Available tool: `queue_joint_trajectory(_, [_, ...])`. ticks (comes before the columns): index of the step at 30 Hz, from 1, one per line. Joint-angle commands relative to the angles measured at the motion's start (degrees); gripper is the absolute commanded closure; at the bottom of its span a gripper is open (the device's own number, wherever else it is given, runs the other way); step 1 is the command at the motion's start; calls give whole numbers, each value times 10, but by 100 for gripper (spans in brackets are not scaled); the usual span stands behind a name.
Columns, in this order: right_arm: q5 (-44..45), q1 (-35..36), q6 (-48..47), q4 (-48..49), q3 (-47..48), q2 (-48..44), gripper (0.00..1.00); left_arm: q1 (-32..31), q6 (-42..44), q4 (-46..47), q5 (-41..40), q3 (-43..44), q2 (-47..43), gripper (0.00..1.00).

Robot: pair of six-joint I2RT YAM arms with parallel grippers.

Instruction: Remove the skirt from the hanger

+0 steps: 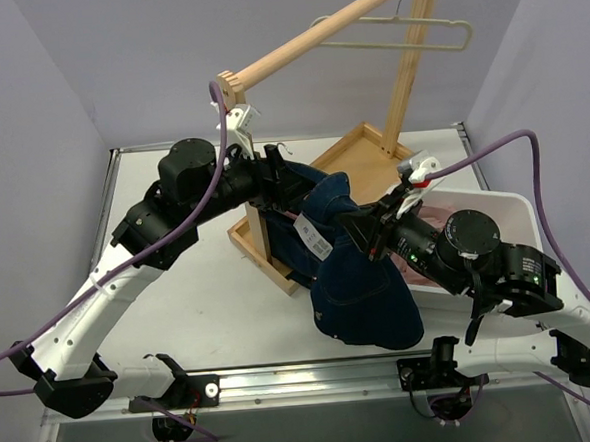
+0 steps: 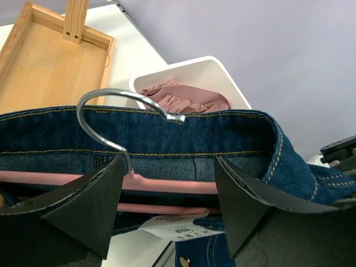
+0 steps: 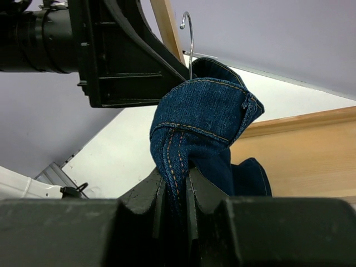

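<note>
Right end effector (image 3: 175,186): fingers closed, pinching a fold of the denim garment (image 3: 200,117) between the pads; the cloth bunches above the grip. Left end effector (image 2: 169,183): jaws spread wide, one finger (image 2: 94,200) to each side of the pink hanger (image 2: 55,179) at the base of its metal hook, with nothing clamped. The denim waistband runs across behind the hook, and a white tag (image 2: 167,227) hangs below the bar. In the top view the two end effectors meet over the wooden rack's base tray (image 1: 361,152), with the garment draping from them down to the tabletop (image 1: 209,296). Skirt (image 2: 183,100): the denim garment held by the right end effector, still on the pink hanger. Hanger (image 1: 404,42): the pink one, inside the skirt's waist, between the left end effector's open fingers.
</note>
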Motion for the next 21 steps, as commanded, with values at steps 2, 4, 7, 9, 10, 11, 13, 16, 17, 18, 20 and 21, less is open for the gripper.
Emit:
queue_joint_trajectory(2, [-16, 5, 2, 90, 26, -1, 100, -5, -3, 34, 3, 19, 10, 27])
queue_joint_trajectory(4, [-18, 5, 3, 90, 25, 2, 100, -5, -4, 37, 3, 17, 12, 32])
queue_joint_trajectory(7, [-19, 5, 4, 89, 25, 2, 100, -6, -3, 38, 1, 17, 13, 39])
queue_joint_trajectory(9, [-18, 5, 6, 88, 24, 0, 100, -6, 0, 38, -2, 17, 12, 51])
queue_joint_trajectory(10, [-18, 5, 6, 88, 22, -2, 100, -6, 1, 38, -4, 17, 12, 56])
queue_joint_trajectory(11, [-18, 5, 7, 88, 22, -4, 100, -6, 2, 37, -4, 18, 11, 69])
queue_joint_trajectory(13, [-16, 5, 9, 87, 18, -8, 100, -6, 4, 35, -6, 20, 12, 84])
queue_joint_trajectory(16, [-14, 4, 19, 82, 11, -15, 100, -7, 7, 28, -6, 25, 14, 98])
queue_joint_trajectory(17, [-8, 5, 24, 79, 9, -17, 100, -7, 8, 29, -5, 26, 13, 98])
queue_joint_trajectory(18, [-8, 5, 28, 75, 7, -18, 100, -9, 12, 30, -4, 27, 13, 98])
queue_joint_trajectory(20, [-8, 5, 41, 66, 0, -25, 100, -9, 19, 27, -5, 33, 13, 98])
queue_joint_trajectory(21, [-6, 5, 45, 54, -1, -25, 100, -10, 26, 24, -7, 35, 14, 98])
